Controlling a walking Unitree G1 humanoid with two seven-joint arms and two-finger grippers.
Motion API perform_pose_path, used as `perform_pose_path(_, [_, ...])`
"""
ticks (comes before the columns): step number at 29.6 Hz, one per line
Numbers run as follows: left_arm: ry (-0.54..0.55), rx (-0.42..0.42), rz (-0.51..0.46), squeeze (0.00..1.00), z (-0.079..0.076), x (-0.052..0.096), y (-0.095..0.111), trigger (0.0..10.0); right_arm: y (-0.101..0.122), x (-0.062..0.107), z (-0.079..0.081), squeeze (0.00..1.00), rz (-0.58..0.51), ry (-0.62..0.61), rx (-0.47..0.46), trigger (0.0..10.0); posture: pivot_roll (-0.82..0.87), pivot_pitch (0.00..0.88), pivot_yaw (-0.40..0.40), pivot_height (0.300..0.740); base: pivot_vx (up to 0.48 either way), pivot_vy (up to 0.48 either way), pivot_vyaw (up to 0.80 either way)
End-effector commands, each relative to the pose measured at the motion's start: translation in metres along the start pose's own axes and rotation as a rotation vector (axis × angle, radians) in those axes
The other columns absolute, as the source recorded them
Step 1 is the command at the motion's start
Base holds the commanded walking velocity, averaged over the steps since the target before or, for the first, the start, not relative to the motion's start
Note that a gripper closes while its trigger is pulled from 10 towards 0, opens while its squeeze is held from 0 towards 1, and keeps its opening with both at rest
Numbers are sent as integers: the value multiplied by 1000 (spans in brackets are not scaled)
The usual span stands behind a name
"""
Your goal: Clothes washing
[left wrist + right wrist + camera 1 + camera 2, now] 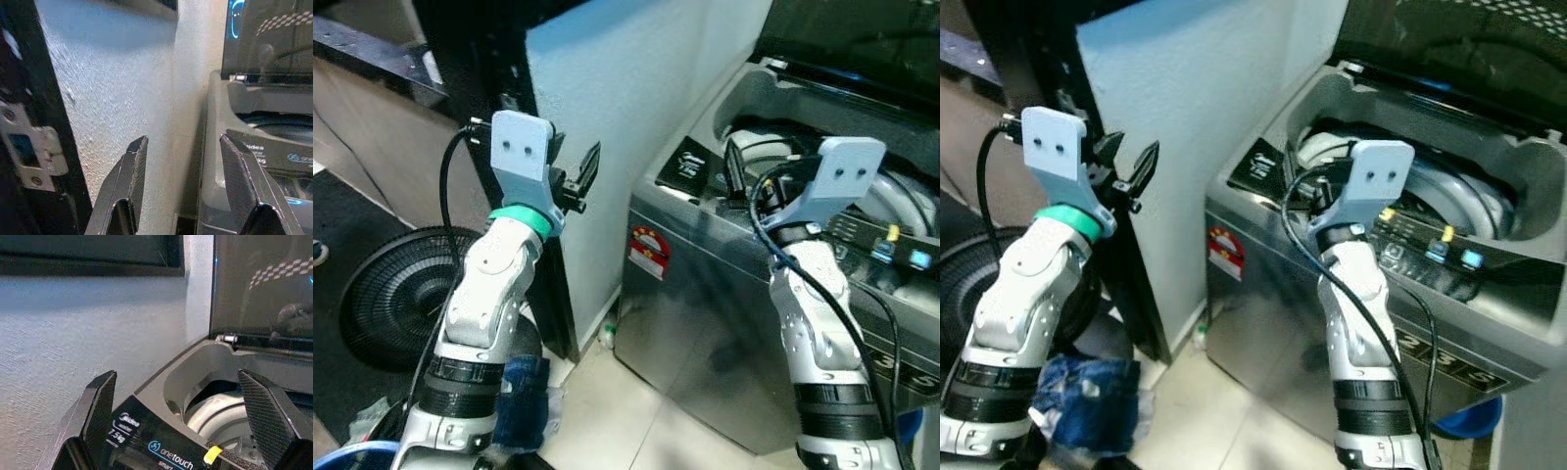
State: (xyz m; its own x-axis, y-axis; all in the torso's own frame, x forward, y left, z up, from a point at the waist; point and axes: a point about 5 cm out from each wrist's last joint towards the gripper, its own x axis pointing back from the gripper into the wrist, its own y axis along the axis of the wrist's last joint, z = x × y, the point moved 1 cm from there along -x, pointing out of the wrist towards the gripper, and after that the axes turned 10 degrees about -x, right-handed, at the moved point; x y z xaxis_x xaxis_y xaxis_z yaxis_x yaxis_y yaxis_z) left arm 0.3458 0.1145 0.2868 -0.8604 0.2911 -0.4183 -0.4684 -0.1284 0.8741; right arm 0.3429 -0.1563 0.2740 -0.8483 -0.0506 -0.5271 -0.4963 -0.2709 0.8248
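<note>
Washer (705, 323) stands lid-up — rigid, heavy; nothing to grasp. Left gripper (183, 181) beside it and right gripper (178, 416) over its rim — both spread, empty.

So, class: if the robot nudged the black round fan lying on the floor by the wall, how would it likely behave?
The fan lies flat on the floor, so it probably would slide rather than tip or roll. Its thin grille looks like open wire or plastic ribs, so it is likely light for its size and could flex under a hard push. The left gripper is raised well above it.
</note>
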Motion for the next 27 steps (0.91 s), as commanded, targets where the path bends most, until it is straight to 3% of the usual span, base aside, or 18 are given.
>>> perform_pose_path(1, [-5,2,12,0,-1,2,-3,10000,-3,3,-1,0,17,-1,-4,10000,5,84,31,740,0,0,0])
perform_pose_path(8, [-1,4,16,0,0,1,-4,10000,-4,4,1,0,20,9,-2,10000,6,85,31,740,0,0,0])
perform_pose_path(14, [-1,10,15,0,0,2,-4,10000,-5,4,5,0,24,39,28,10000,6,86,29,740,-287,0,0])
perform_pose_path(27, [5,11,12,0,1,2,-3,10000,-5,3,8,0,19,71,70,10000,9,79,26,740,-327,0,778])
